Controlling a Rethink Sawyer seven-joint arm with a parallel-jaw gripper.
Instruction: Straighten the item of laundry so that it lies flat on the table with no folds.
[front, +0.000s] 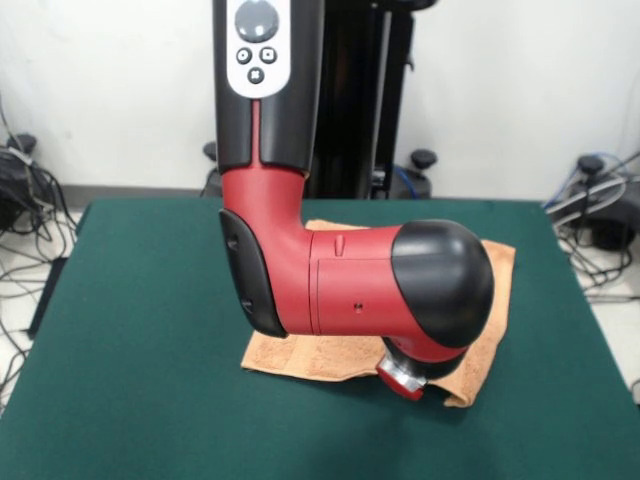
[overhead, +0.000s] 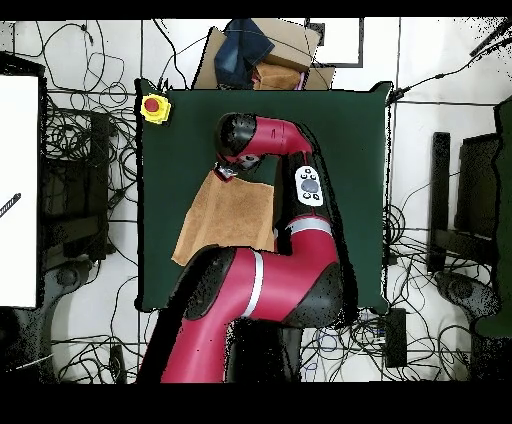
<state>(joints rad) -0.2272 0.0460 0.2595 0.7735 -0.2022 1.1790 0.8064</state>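
Lying on the dark green table (front: 130, 350), a peach-orange towel (front: 320, 355) is sitting a little right of centre in the front view, and most of it is hiding behind the robot's arm (front: 340, 280). The visible part is showing a near edge running straight across, with a flat woven band just above that edge. The towel's right side is looking uneven: near the front right corner the cloth is doubling over itself into a small raised fold, and the right edge is rising toward a corner near the arm's black rounded cap.

The arm is coming down from above, bending at a red elbow and reaching across the towel. The gripper (front: 405, 378) is showing only as a red and silver ring at the wrist, low over the towel's front right area (its fingers are hidden, so whether they are apart or together cannot be told, nor whether they are touching the cloth).

In the overhead view the towel (overhead: 228, 218) is appearing as a roughly four-sided shape on the table (overhead: 350, 150), with the gripper (overhead: 226, 174) at one of its corners. A yellow box with a red button (overhead: 154, 107) is sitting at a table corner, well apart from the towel. Cables are trailing over the floor around the table.
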